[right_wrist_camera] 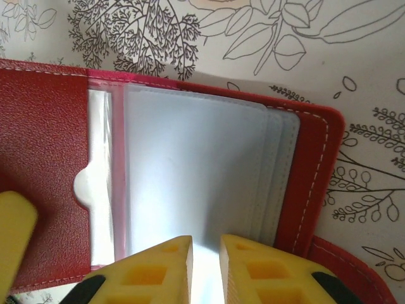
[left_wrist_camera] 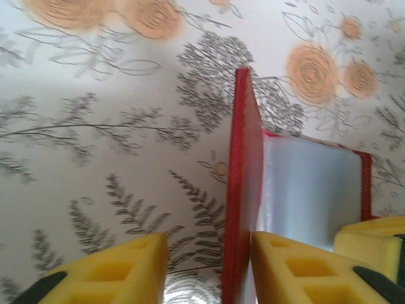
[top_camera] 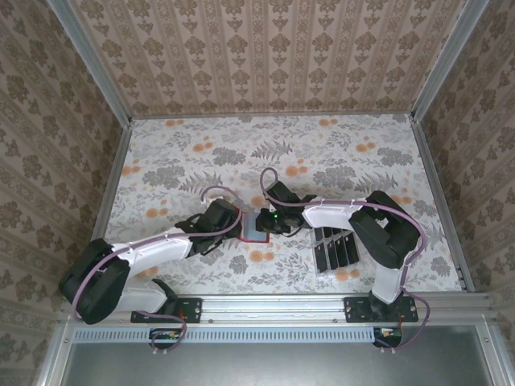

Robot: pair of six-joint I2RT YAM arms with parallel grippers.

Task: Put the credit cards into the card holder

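Top view: small red leathery folding card holder (top_camera: 256, 229) lies open on the floral-print counter (top_camera: 322, 153), centre frame, between left fingers (top_camera: 235, 223) and right fingers (top_camera: 270, 219). Thin flat black credit cards (top_camera: 334, 248) sit lower right, well apart from it. None look loaded yet.

Left wrist: red cover flap (left_wrist_camera: 243, 190) stands upright between the left fingers, which are open. There's a gap on the frame-left side, and the other pad is touching. Risk: nothing clamps the flap, so it can flop shut over the pockets.

Right wrist: right fingers are nearly together over the clear plastic sleeve (right_wrist_camera: 190, 171); can't tell if they pinch it. Risk: a pull drags the whole light holder, or creases the sleeve.
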